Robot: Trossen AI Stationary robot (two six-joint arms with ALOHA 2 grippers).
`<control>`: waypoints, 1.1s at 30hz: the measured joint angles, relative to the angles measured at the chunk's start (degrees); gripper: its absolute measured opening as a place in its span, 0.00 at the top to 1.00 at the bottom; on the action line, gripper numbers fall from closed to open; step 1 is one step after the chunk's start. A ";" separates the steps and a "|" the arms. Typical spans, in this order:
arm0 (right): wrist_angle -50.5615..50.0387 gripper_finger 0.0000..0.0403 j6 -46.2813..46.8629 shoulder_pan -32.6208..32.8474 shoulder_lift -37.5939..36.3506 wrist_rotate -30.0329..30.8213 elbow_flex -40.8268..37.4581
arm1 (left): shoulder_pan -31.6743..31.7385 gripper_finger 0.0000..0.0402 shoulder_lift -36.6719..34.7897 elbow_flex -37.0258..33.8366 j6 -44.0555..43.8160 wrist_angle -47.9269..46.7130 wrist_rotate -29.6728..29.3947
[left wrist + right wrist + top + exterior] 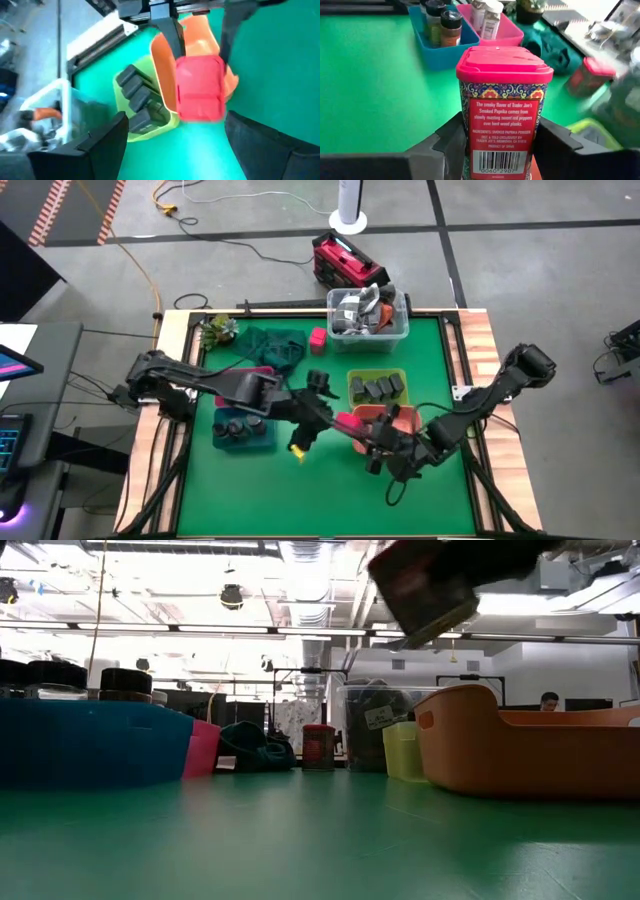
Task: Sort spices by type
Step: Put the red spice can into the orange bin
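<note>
Right gripper (pixel 502 150): closed on a pink-lidded rectangular spice tin with a patterned red label (pixel 503 107); a dark finger presses each side of the tin, which is tilted between them.
Held tin, position: in the high view it sits above the table just beside the orange tray (pixel 400 418), at that tray's left edge, between the two arms' ends.
Left gripper (pixel 170 145): fingers spread apart, one on either side of the same pink-lidded tin and clear of it; nothing in its hold. It hangs over the table centre, close to the right gripper.
Orange tray: in the left wrist view the pink lid partly covers it; contents cannot be told.
Yellow-green rectangular tray (pixel 377 388): holds several dark grey rectangular blocks (pixel 135 92); touches the orange tray on its far side.
Blue rectangular tray (pixel 243 430): table's left half; holds round dark-lidded jars (pixel 451 25).
Pink rectangular tray (pixel 510 31): directly beside the blue tray; holds round white-topped jars (pixel 491 17).
Second pink-lidded tin (pixel 318 338): stands alone on the green mat, near the dark green cloth (pixel 272 345).
Clear plastic tub (pixel 368 315): far edge of the table, filled with grey clutter.
</note>
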 joint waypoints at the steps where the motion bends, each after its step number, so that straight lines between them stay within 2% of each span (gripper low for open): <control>1: -1.94 0.47 2.82 0.72 -0.70 0.01 0.00 | -0.72 0.22 -0.99 -0.58 -0.31 0.31 -0.57; 8: -20.43 0.48 29.13 5.21 -1.28 1.06 -0.15 | -6.26 0.26 -7.04 -11.29 -4.96 8.58 -3.30; 12: -22.30 0.48 39.49 6.74 -1.21 6.58 -2.27 | -9.26 0.27 -10.35 -17.90 -7.63 15.92 -7.10; 22: -20.27 0.48 49.21 3.20 8.67 8.34 -2.67 | -16.14 0.28 -14.47 -20.01 -16.22 19.19 -21.79; 28: -20.06 0.48 54.49 4.68 12.43 9.52 -2.56 | -19.89 0.28 -15.61 -20.00 -18.87 19.26 -26.55; 33: -20.71 0.48 51.74 6.42 15.31 10.59 -0.92 | -21.05 0.28 -15.78 -19.98 -20.67 18.96 -27.34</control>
